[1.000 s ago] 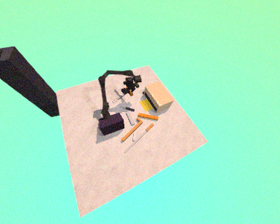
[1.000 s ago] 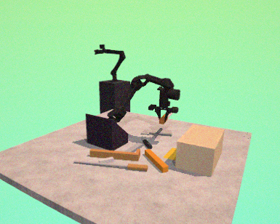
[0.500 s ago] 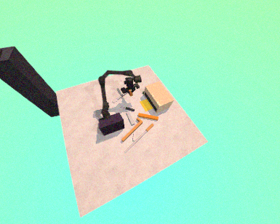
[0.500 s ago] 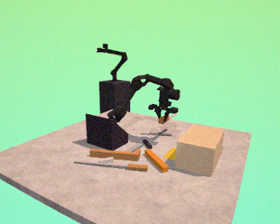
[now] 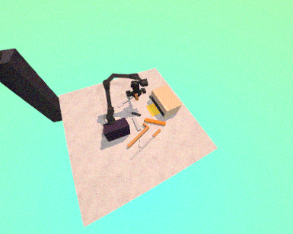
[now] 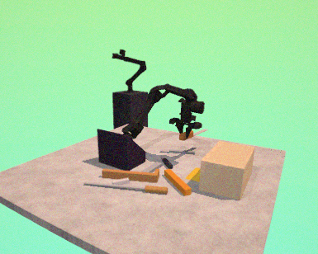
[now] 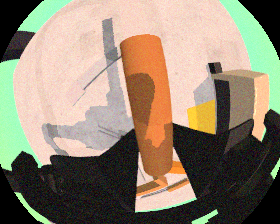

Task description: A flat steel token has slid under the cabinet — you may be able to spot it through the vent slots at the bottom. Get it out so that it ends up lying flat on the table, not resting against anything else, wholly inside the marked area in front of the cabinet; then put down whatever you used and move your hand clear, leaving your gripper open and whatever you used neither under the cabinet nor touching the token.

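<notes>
1. The tan, box-shaped cabinet [image 5: 168, 98] [image 6: 225, 171] [image 7: 241, 100] is standing upright.
2. The yellow marked area [image 5: 154, 109] [image 6: 193, 175] [image 7: 202, 117] is lying flat before it.
3. The orange-handled tool [image 5: 136, 97] [image 6: 182, 136] [image 7: 148, 85] is hanging clamped, well apart from both.

The cabinet [image 5: 167, 99] [image 6: 226, 169] [image 7: 243, 97] looks like pale wood (matt, smooth-faced). The orange handle [image 5: 136, 97] [image 6: 186, 135] [image 7: 148, 100] seems smooth, matt plastic. The tabletop [image 5: 104, 178] [image 6: 113, 218] [image 7: 176, 60] reads as matt, mottled stone. The arm's wedge-shaped base [image 5: 117, 130] [image 6: 119, 150] looks dark and matt.

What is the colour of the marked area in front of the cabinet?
Yellow; wrist view shows best.
</notes>
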You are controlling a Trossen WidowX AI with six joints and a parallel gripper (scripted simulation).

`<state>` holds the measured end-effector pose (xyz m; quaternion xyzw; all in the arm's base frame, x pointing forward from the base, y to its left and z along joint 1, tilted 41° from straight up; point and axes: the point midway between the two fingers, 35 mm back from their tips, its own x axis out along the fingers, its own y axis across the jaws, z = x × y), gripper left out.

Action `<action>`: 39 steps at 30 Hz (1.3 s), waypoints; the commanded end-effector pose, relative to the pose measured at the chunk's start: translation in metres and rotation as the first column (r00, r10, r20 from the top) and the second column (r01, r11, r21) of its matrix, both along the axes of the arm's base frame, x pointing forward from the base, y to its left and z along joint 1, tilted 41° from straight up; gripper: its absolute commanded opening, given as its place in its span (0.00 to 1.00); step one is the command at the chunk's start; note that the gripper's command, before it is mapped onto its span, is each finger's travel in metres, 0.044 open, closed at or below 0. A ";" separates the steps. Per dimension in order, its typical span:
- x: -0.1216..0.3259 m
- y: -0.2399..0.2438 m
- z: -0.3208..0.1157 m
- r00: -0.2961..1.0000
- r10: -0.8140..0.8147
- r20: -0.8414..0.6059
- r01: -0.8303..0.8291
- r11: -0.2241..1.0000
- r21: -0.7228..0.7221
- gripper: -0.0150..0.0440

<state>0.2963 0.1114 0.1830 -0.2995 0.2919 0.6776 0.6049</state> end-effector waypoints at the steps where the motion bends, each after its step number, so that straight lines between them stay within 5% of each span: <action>1: 0.000 0.000 0.002 0.999 -0.036 -0.023 0.036 0.999 0.003 0.25; 39: -0.001 -0.001 0.001 0.945 -0.253 -0.207 0.248 0.968 -0.048 0.25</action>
